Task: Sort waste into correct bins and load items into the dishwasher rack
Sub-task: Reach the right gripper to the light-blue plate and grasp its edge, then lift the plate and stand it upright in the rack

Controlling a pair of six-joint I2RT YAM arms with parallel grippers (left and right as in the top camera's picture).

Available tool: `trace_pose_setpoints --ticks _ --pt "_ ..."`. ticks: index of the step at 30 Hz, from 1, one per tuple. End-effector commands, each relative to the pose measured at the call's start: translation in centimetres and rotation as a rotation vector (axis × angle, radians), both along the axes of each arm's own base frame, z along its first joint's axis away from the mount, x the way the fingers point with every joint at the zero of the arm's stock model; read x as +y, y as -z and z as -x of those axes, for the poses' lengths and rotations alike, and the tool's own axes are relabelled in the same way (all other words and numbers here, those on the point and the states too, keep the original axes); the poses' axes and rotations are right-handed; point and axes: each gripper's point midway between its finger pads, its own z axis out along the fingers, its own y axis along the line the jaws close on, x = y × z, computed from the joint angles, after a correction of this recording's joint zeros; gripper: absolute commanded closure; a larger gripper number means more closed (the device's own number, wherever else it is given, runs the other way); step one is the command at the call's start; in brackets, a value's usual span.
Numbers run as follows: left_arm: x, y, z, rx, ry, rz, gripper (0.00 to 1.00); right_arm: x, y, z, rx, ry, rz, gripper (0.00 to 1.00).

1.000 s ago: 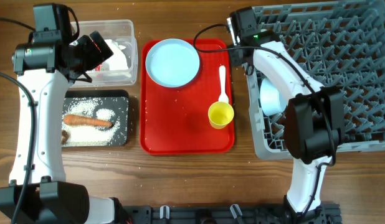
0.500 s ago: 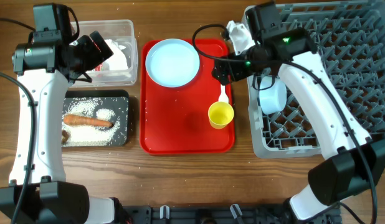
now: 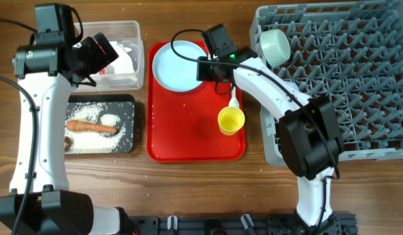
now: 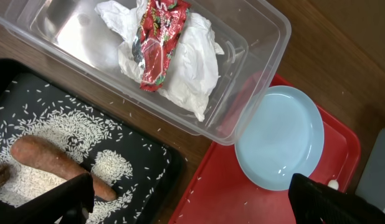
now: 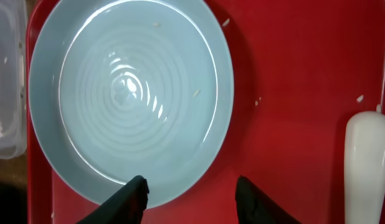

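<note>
The light blue plate [image 3: 180, 65] lies at the back of the red tray [image 3: 195, 140]. My right gripper [image 3: 207, 67] hovers open and empty over the plate's right edge; in the right wrist view its fingers [image 5: 195, 198] straddle the rim of the plate [image 5: 127, 93]. The white spoon [image 3: 234, 96] and yellow cup [image 3: 231, 121] sit on the tray's right side. The pale green bowl [image 3: 274, 44] lies in the grey rack [image 3: 358, 78]. My left gripper [image 3: 100, 53] is open and empty above the clear tub [image 3: 126, 29], which holds the napkin [image 4: 192, 68] and red wrapper [image 4: 160, 40]. The light blue bowl is hidden.
The black tray [image 3: 126, 104] at front left holds the carrot stick [image 3: 90, 126], a brown lump [image 3: 68, 142] and spread rice. A few rice grains lie on the red tray. My right arm crosses the rack's left edge.
My right gripper swung left from the rack to above the plate. The pale green bowl now rests in the rack's far left corner. The left arm has not moved.
</note>
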Motion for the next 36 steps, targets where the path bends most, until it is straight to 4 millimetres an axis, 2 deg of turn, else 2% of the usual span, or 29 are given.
trace_pose_setpoints --ticks 1,4,6,8,9,10,11,12,15,17,20,22,24,25,27,29,31,33,36 --pt "0.1 -1.1 -0.1 -0.032 -0.007 0.004 0.00 -0.6 2.9 -0.6 0.031 0.072 0.032 0.60" --pt "0.1 -1.1 -0.1 -0.032 -0.007 0.004 0.00 -0.5 5.0 -0.7 0.053 0.077 0.036 0.63" --pt "0.1 -1.1 -0.1 -0.032 -0.007 0.004 0.00 -0.4 4.9 -0.9 0.044 0.083 0.033 0.65" --pt "0.1 -1.1 -0.1 -0.032 -0.007 0.004 0.00 -0.4 5.8 -0.8 0.061 0.098 0.028 0.69" --pt "0.1 -1.1 -0.1 -0.032 -0.007 0.004 0.00 -0.5 6.9 -0.6 0.088 0.112 0.027 0.72" --pt "0.1 -1.1 -0.1 -0.032 -0.007 0.004 0.00 -0.4 7.3 -0.5 0.106 0.108 0.013 0.77" --pt "0.1 -1.1 -0.1 -0.031 -0.007 0.004 0.00 -0.6 7.3 -0.5 0.116 0.109 0.003 0.89" --pt "0.1 -1.1 -0.1 -0.031 -0.006 0.004 0.00 -0.8 7.3 -0.5 0.127 0.112 -0.008 0.95" --pt "0.1 -1.1 -0.1 -0.032 -0.006 0.003 0.00 -1.1 7.2 -0.3 0.150 0.114 -0.014 0.95" --pt "0.1 -1.1 -0.1 -0.032 -0.007 0.004 0.00 -1.4 6.0 -0.7 0.143 0.116 -0.014 0.96" --pt "0.1 -1.1 -0.1 -0.032 -0.007 0.004 0.00 -2.0 1.5 -1.9 0.040 0.062 -0.020 0.96" --pt "0.1 -1.1 -0.1 -0.032 -0.007 0.004 0.00 -3.3 -3.1 -2.9 -0.076 0.041 0.007 0.96" --pt "0.1 -1.1 -0.1 -0.031 -0.007 0.004 0.00 -6.0 -8.2 -3.2 -0.196 0.043 0.091 0.96" --pt "0.1 -1.1 -0.1 -0.032 -0.007 0.004 0.00 -8.1 -11.3 -3.1 -0.274 0.043 0.177 0.96" --pt "0.1 -1.1 -0.1 -0.032 -0.007 0.004 0.00 -11.5 -15.8 -3.1 -0.403 0.065 0.350 0.96" --pt "0.1 -1.1 -0.1 -0.032 -0.007 0.004 0.00 -13.6 -17.7 -3.1 -0.456 0.087 0.477 0.96" --pt "0.1 -1.1 -0.1 -0.032 -0.007 0.004 0.00 -16.4 -17.9 -2.5 -0.438 0.135 0.633 0.96" --pt "0.1 -1.1 -0.1 -0.031 -0.007 0.004 0.00 -18.9 -19.0 -2.1 -0.444 0.219 0.749 0.96" --pt "0.1 -1.1 -0.1 -0.032 -0.007 0.004 0.00 -23.1 -22.2 -0.7 -0.465 0.346 0.868 0.96"
